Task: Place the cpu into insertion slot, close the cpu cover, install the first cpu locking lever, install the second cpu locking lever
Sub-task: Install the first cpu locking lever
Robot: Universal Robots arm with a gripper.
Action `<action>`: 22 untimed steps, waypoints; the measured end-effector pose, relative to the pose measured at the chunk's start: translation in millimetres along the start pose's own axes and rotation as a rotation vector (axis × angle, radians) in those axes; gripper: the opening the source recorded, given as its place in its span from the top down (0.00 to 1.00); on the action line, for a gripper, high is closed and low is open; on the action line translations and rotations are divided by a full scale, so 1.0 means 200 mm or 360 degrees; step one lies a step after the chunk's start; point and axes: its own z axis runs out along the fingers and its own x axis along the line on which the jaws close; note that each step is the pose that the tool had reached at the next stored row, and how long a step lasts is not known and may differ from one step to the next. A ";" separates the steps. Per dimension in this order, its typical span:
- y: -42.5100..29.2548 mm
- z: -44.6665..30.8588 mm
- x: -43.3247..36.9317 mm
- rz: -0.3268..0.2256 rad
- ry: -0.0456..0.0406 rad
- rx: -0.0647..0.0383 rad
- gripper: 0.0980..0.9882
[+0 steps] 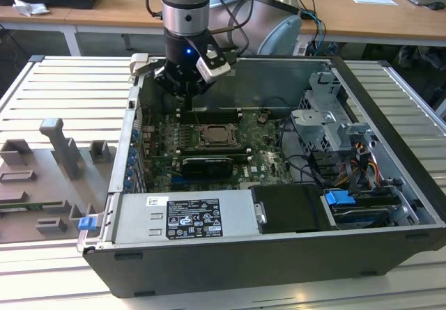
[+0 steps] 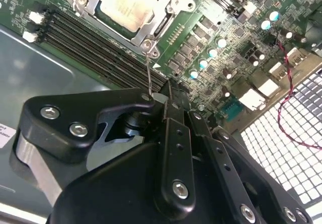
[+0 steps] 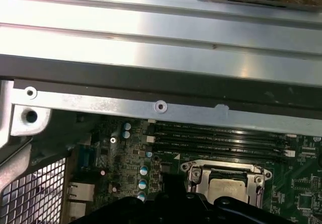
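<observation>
Claw (image 2: 170,94) clenched by memory slots (image 2: 95,48) | locking lever (image 2: 148,70) beside | cpu (image 2: 128,5) under cpu cover (image 2: 168,10)

Readable text: none that I can make out | power-supply box (image 1: 139,219): white label (image 1: 157,201) and black label (image 1: 193,219) on its top face, print too fine to read | cpu (image 2: 127,5): faint marks on its metal top in the second wrist view, illegible
</observation>
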 end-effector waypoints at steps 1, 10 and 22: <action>0.000 0.000 -0.003 0.0000 0.0000 0.0000 0.99; -0.006 0.007 -0.061 0.0000 0.0000 0.0000 0.99; -0.020 0.032 -0.196 0.0000 0.0000 -0.0009 0.99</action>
